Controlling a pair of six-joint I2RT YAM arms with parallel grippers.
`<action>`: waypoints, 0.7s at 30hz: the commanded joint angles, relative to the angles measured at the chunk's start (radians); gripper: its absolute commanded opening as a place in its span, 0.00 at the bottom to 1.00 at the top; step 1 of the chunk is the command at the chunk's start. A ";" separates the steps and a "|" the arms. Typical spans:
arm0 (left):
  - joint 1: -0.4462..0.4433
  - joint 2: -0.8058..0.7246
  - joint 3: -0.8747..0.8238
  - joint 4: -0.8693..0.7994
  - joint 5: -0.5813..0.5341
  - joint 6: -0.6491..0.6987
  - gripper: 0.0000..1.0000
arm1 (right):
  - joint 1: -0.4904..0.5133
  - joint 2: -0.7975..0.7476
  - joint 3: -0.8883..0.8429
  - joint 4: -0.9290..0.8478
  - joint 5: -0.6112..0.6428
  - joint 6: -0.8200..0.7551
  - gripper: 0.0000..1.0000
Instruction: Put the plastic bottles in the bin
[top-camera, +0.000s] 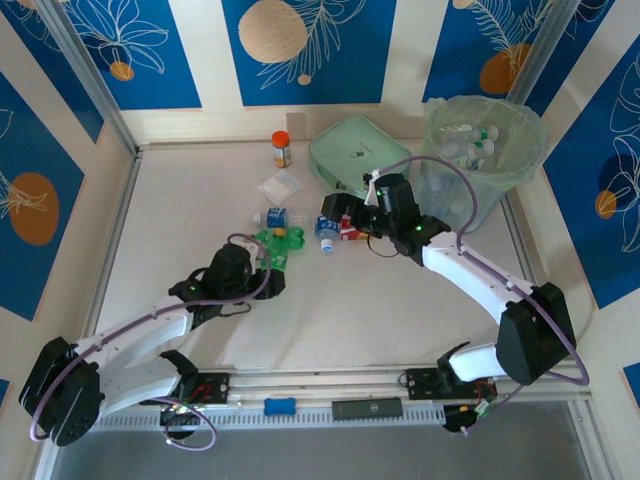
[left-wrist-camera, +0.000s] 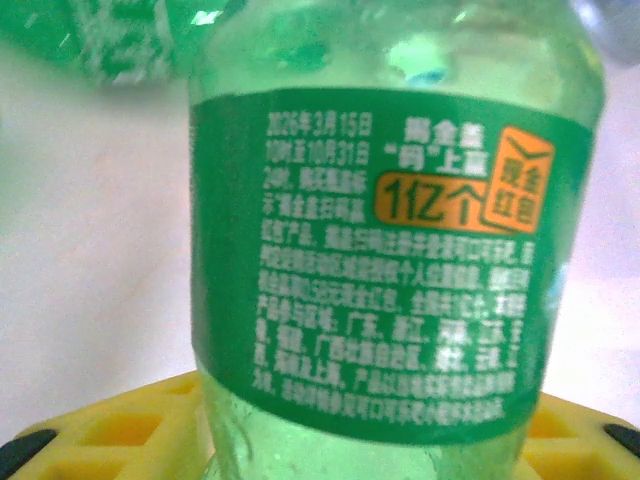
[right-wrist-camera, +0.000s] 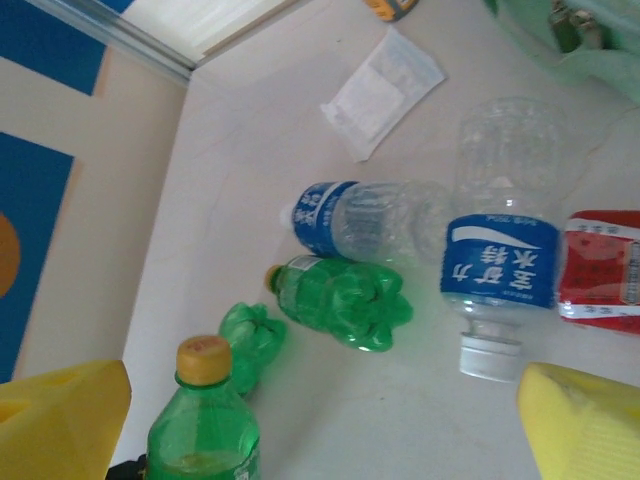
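White tabletop (top-camera: 350, 310); green bottle (left-wrist-camera: 390, 260) dated "2026"

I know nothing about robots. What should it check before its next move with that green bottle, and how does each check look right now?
1. Grip: the left claw is closed on the green bottle, with its yellow pads against both sides: ok.
2. Other claw: the right claw is open and empty: ok.
3. Target: the bin has an open top and room inside: ok.
4. Way to the bin: the right arm lies between the left claw and the bin: not ok.
5. Grip firm enough to lift: cannot tell.
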 joint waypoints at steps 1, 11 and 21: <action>-0.008 0.012 0.021 0.217 0.059 -0.020 0.41 | 0.003 -0.004 -0.014 0.090 -0.116 0.035 1.00; -0.008 0.085 0.048 0.399 0.157 0.030 0.41 | 0.053 0.087 -0.018 0.244 -0.236 0.107 0.99; -0.008 0.143 0.081 0.466 0.180 0.033 0.41 | 0.120 0.153 -0.008 0.293 -0.277 0.135 0.96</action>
